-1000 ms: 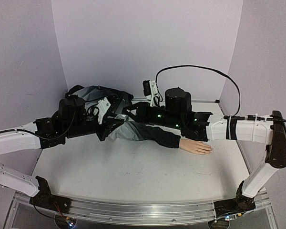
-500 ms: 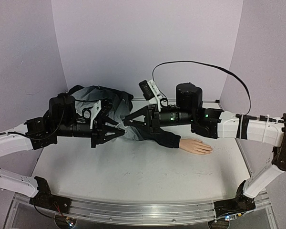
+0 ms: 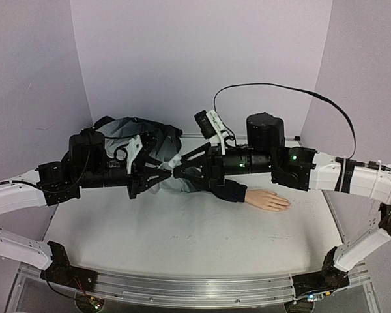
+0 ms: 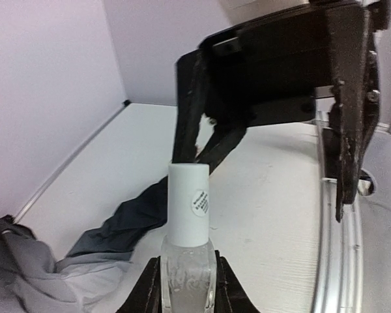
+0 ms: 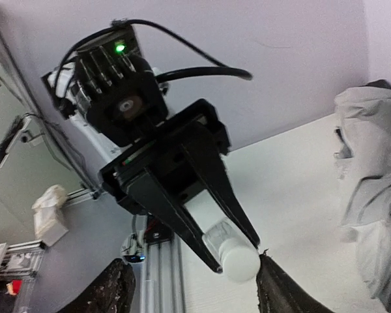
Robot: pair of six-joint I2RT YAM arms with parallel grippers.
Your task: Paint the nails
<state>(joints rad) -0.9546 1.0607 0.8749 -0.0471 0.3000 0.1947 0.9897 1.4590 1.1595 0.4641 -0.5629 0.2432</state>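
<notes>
My left gripper [image 4: 188,268] is shut on the clear glass body of a small nail polish bottle [image 4: 188,215] and holds it level above the table, its white cap [image 5: 240,257] pointing at my right gripper [image 5: 195,293]. The right gripper is open. Its fingers [image 4: 348,137] stand on either side of the cap, and one fingertip is very close to it. In the top view the two grippers meet tip to tip, the left gripper [image 3: 161,175] facing the right gripper [image 3: 178,172]. The pale mannequin hand [image 3: 267,200] lies flat to the right, sticking out of a dark sleeve [image 3: 218,189]. Its nails are too small to make out.
The grey jacket [image 3: 133,130] is bunched at the back left of the white table [image 3: 182,235]. Purple walls close in the back and both sides. A metal rail [image 3: 182,288] runs along the near edge, and a black cable [image 3: 280,91] arcs above the right arm.
My right gripper is still open, and its fingers now flank the bottle cap. My left gripper has moved slightly right with the bottle still in it.
</notes>
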